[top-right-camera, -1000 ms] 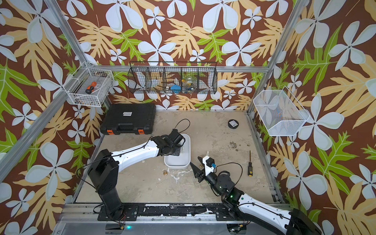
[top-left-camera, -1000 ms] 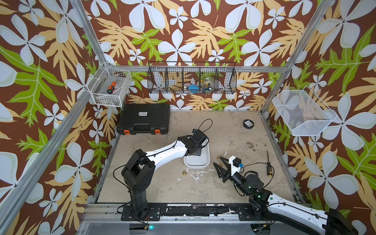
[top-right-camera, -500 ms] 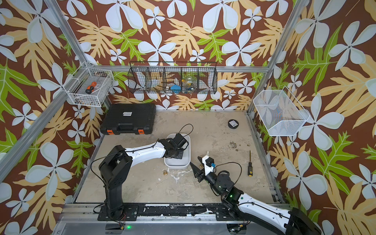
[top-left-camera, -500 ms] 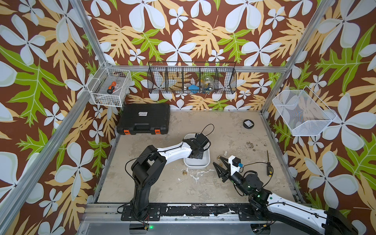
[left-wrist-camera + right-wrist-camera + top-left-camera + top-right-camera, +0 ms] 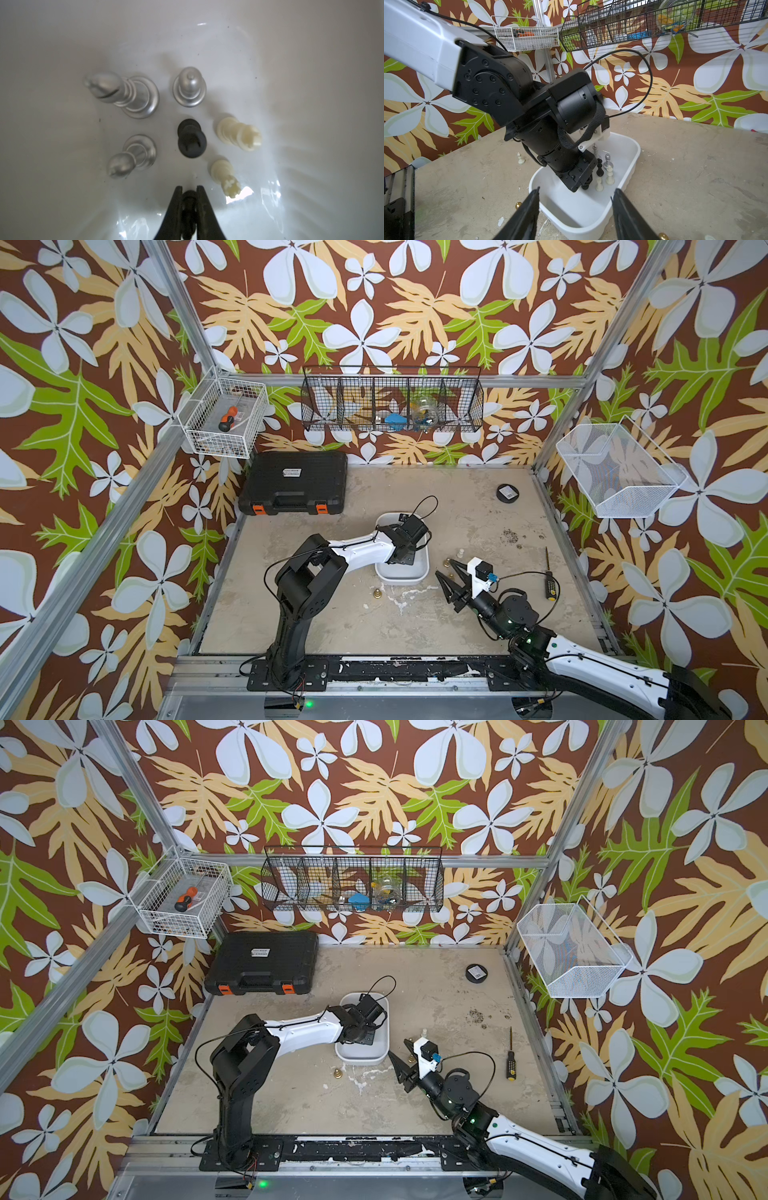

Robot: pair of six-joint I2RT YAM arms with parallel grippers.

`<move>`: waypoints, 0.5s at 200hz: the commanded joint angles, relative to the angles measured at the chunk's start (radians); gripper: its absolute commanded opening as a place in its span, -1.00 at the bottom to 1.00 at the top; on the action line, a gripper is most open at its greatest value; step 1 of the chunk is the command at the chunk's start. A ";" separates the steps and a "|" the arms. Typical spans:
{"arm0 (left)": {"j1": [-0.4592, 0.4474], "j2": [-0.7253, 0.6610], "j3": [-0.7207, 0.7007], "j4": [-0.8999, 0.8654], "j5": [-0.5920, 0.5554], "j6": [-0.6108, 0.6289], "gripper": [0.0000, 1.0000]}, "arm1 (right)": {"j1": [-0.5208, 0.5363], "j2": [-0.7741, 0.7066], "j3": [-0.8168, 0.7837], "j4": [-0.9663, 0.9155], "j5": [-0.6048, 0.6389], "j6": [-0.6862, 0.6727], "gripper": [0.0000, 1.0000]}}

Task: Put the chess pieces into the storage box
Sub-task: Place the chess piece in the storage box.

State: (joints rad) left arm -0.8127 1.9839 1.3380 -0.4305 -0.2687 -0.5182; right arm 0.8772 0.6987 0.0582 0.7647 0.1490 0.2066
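The storage box (image 5: 401, 574) sits under the left hand (image 5: 189, 190), which is clamped on a black chess piece (image 5: 188, 205). Six other pieces (image 5: 188, 87) stand just ahead of it. The right hand (image 5: 577, 189) gapes empty. They look light, hard, slick, tippy: pinch the stem.

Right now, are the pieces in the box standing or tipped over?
Standing. In the right wrist view a black piece, a silver piece and two cream pieces stand upright on the box floor.

Chess pieces (image 5: 189, 91) stand inside the storage box (image 5: 402, 578); others sit on the table (image 5: 332, 626) around it.
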 commanded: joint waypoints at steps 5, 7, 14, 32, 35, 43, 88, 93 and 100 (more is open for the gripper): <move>0.001 0.008 0.016 0.017 -0.028 -0.002 -0.78 | 0.000 0.001 -0.001 0.013 -0.003 0.005 0.15; 0.001 0.009 0.017 0.017 -0.028 -0.002 -0.79 | 0.000 0.001 -0.001 0.013 -0.005 0.005 0.15; 0.001 0.008 0.021 0.018 -0.029 0.000 -0.79 | 0.000 0.001 -0.001 0.014 -0.005 0.004 0.15; 0.003 0.010 0.034 0.016 -0.029 0.005 -0.78 | 0.000 0.002 -0.001 0.014 -0.005 0.005 0.15; 0.003 0.011 0.036 0.015 -0.030 0.006 -0.78 | 0.001 0.002 -0.001 0.014 -0.005 0.005 0.15; 0.004 0.012 0.042 0.013 -0.031 0.008 -0.78 | 0.000 0.002 -0.001 0.016 -0.007 0.005 0.15; 0.010 0.029 0.052 0.012 -0.026 0.014 -0.78 | 0.000 0.003 -0.001 0.017 -0.010 0.005 0.15; 0.011 0.031 0.053 0.012 -0.024 0.015 -0.78 | 0.000 0.003 -0.001 0.018 -0.011 0.005 0.15; 0.012 0.033 0.053 0.011 -0.021 0.015 -0.78 | 0.000 0.004 -0.001 0.018 -0.010 0.006 0.15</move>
State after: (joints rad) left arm -0.8051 2.0083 1.3827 -0.4152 -0.2871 -0.5171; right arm 0.8772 0.7021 0.0582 0.7647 0.1448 0.2066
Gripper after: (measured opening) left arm 0.141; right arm 0.575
